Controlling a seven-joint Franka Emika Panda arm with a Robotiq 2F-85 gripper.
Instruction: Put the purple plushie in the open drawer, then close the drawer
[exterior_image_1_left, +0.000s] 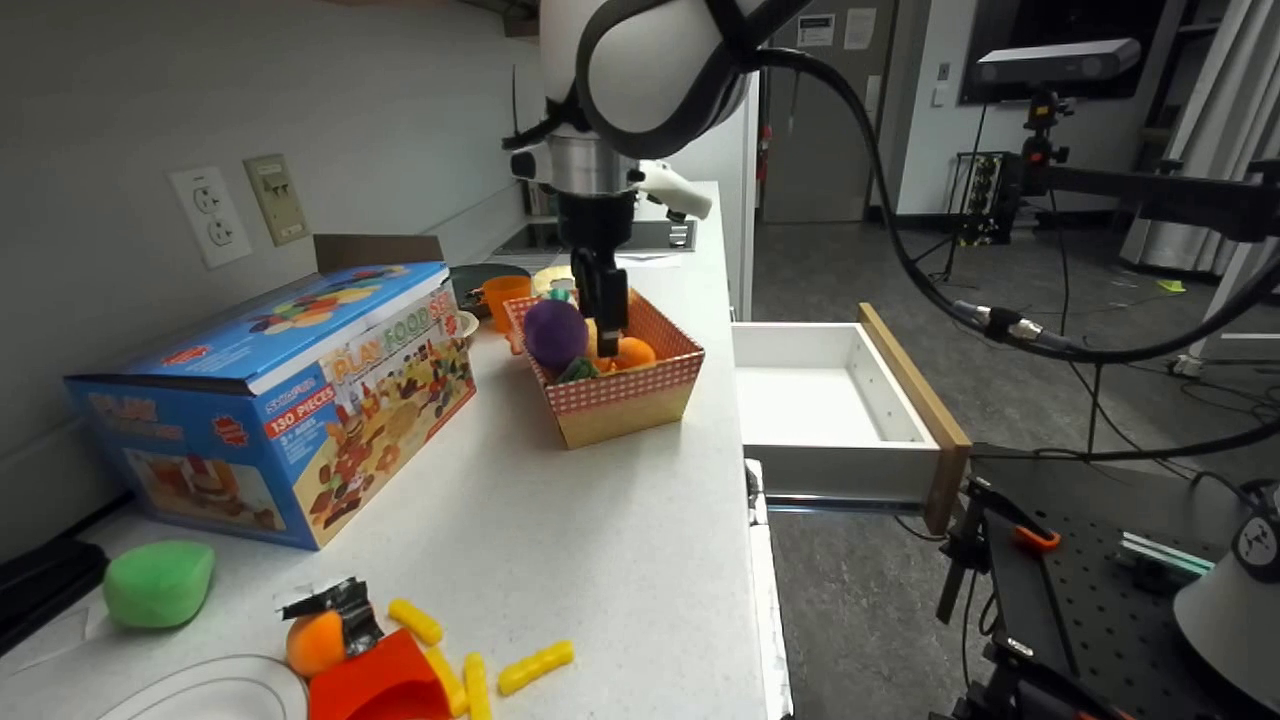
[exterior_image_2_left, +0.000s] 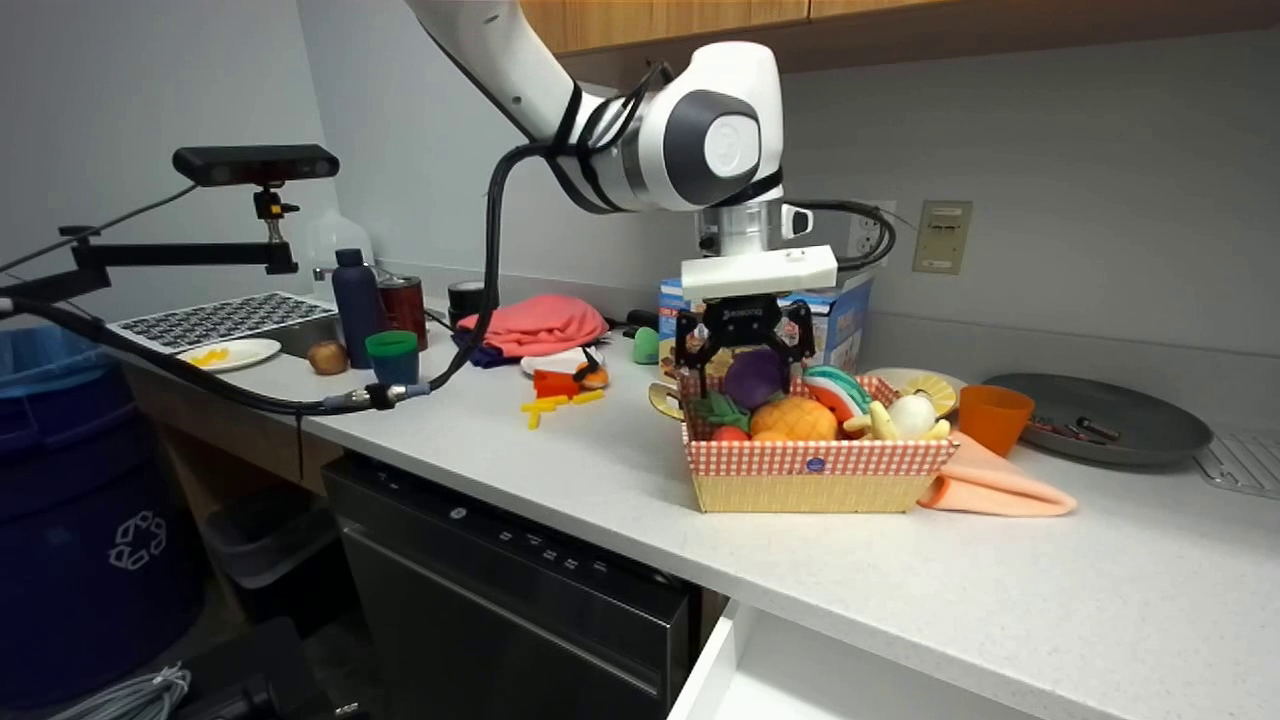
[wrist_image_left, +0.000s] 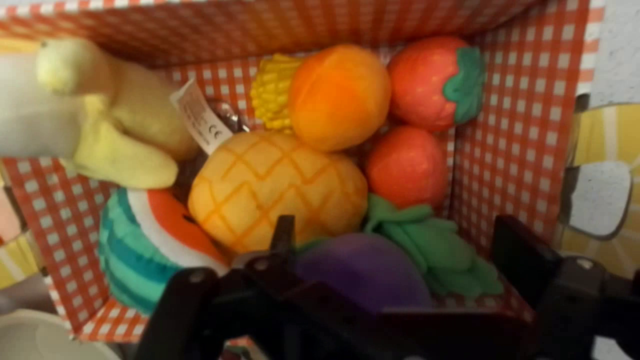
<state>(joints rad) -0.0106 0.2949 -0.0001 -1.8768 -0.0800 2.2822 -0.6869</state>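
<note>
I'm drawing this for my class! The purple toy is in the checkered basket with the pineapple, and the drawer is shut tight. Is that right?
Not quite: the drawer is open, sticking out from under the counter, as both exterior views show. The rest is right: the purple toy is in the checkered basket with the pineapple.

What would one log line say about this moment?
Pincer: open, at red-checked basket | Purple plushie: in basket, not yet gripped | Wood-fronted drawer: pulled out | Remaining: plushie into drawer, then closing
</note>
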